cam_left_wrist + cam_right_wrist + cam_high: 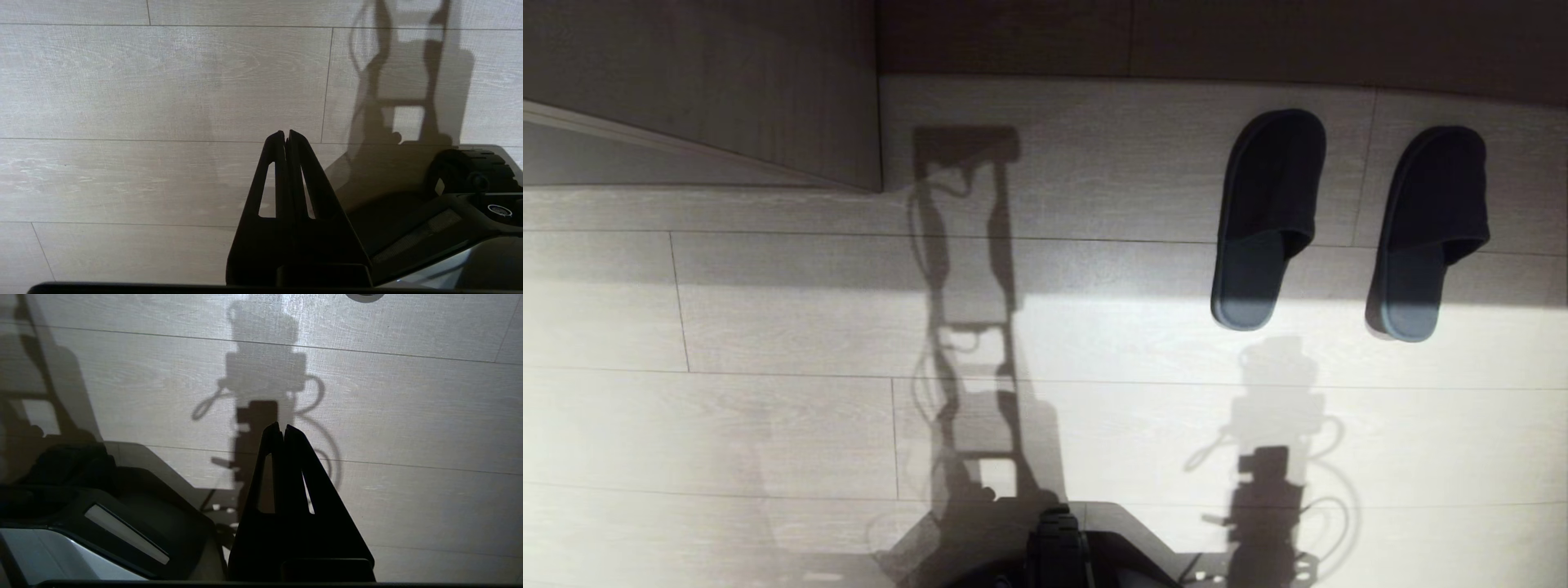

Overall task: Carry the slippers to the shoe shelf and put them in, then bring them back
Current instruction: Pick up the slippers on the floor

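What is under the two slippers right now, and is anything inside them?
Both slippers lie soles down on bare wood-plank floor, side by side and apart. The heel beds are bare. The closed toe caps hide their insides, so contents there cannot be seen.

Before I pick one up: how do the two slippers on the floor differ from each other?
The left slipper lies nearer the middle of the head view; the right slipper lies close to its right edge. The left slipper's toe reaches a little further up the view than the right slipper's. Otherwise they match: both dark, backless, toes pointing away from the robot, heels just reaching the sunlit patch, lying side by side without touching.
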Available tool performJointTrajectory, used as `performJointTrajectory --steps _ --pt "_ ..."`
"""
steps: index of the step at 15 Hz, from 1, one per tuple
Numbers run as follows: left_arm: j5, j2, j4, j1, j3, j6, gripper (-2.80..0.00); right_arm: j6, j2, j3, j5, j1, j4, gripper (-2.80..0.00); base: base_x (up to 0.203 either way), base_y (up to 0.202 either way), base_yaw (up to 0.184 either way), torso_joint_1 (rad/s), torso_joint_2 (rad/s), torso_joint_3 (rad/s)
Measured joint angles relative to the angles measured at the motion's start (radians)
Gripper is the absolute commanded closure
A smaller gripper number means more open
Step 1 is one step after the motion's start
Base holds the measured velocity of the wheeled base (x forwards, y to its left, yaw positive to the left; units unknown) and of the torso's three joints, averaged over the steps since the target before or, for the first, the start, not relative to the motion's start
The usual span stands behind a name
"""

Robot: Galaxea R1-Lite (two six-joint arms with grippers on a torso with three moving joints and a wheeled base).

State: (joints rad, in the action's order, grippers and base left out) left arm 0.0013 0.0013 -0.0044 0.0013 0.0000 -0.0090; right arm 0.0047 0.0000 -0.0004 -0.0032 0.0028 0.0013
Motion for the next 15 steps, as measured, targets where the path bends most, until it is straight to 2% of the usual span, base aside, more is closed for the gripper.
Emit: performJointTrajectory --steps 15 --pt "0.000 -0.001 0.000 0.000 0.000 0.000 0.00 0.000 0.000 0.000 0.000 0.000 0.000 0.00 0.000 0.000 0.000 0.000 0.00 -0.002"
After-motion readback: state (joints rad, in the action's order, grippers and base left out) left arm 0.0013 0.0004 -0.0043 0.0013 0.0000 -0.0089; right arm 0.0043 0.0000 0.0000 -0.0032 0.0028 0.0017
